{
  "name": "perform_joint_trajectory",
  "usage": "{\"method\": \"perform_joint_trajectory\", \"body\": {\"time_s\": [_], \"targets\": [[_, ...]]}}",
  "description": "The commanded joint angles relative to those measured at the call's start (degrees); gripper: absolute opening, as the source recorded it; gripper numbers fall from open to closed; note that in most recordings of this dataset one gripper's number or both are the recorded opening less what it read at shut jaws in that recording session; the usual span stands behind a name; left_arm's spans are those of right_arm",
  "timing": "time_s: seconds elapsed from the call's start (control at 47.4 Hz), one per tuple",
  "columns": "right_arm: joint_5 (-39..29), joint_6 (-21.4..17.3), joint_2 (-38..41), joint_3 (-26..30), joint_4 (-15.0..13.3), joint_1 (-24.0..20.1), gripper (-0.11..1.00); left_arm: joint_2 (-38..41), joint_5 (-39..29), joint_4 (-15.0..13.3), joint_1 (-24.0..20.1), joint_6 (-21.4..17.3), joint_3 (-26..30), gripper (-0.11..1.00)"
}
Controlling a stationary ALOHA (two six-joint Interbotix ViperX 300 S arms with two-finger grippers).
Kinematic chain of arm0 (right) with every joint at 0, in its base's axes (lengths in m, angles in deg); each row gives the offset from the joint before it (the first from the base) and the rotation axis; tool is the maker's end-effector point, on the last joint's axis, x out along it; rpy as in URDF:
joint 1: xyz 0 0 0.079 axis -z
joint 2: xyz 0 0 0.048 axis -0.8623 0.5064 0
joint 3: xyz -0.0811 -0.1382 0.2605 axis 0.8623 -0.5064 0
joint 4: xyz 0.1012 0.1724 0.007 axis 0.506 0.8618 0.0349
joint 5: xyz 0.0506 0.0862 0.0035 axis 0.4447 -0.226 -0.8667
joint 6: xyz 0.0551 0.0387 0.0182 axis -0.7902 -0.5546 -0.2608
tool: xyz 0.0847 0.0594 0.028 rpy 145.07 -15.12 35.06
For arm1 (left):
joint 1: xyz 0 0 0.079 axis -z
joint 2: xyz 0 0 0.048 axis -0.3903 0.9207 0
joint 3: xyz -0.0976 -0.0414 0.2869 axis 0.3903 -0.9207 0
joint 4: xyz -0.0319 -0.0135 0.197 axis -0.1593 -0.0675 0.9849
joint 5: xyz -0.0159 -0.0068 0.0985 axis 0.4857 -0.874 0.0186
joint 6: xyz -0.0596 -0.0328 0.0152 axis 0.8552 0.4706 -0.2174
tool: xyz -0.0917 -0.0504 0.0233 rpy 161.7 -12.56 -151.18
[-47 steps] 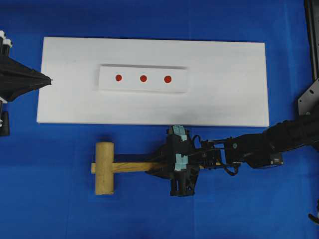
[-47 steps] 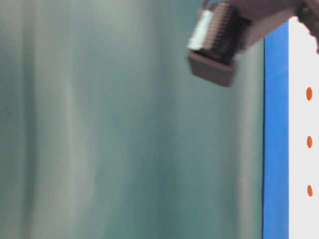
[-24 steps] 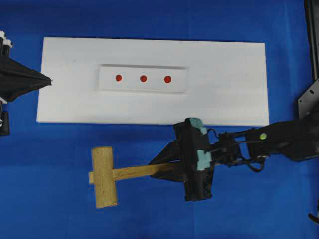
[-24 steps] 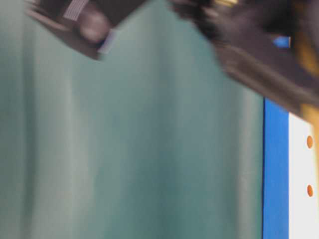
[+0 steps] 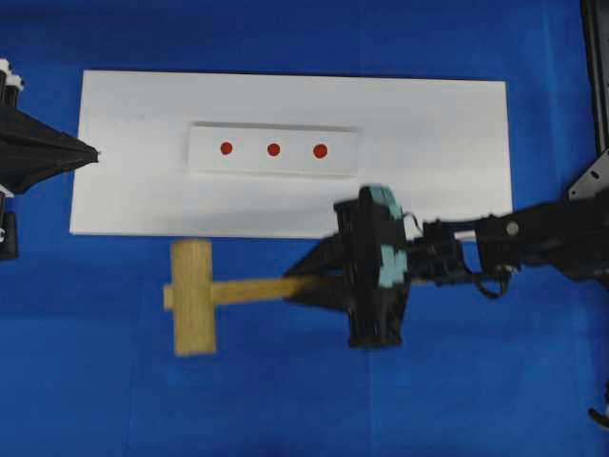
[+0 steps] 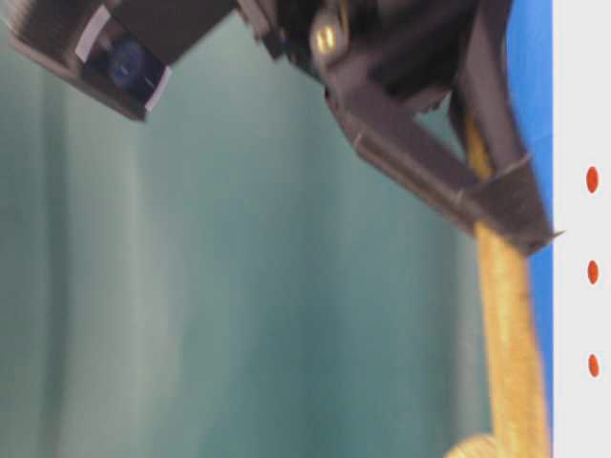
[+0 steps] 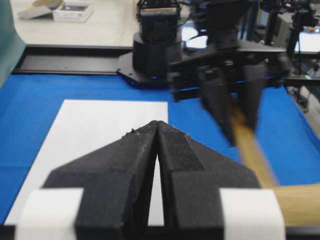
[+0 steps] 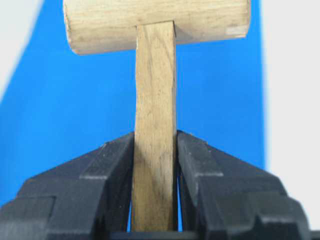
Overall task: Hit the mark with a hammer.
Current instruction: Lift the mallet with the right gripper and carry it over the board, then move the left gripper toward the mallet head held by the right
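Between the black jaws of the right gripper sat the light-brown handle of the hammer, its wood grain streaked darker, and the thick head beyond the jaw tips was a paler tan. The left gripper was black too, with white tape bands behind its jaws. The cloth was bright blue, the board white, and its three dots red.

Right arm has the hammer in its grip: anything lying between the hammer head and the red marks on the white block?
Nothing visible does. The right gripper clamps the hammer by its handle over blue cloth; between it and the red marks lies only bare white board.
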Motion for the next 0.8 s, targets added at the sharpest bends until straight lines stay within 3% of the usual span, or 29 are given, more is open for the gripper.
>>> {"method": "perform_joint_trajectory", "body": {"time_s": [0.0,0.338,0.591,0.781], "targets": [[-0.44,0.79,-2.99,0.44,-0.88,2.99,0.10,0.35,0.26,-0.09,0.09,0.18,0.53,0.00],[-2.29,8.96,-6.59,-0.53,-1.67,12.30,0.10,0.44,0.26,-0.09,0.09,0.18,0.53,0.00],[-2.11,12.66,-7.38,-0.79,-2.46,13.45,0.10,0.44,0.26,-0.18,0.09,0.35,0.53,0.00],[-1.93,23.12,-8.00,0.00,-7.12,14.50,0.10,0.35,0.26,-0.44,0.09,1.76,0.62,0.00]]}}
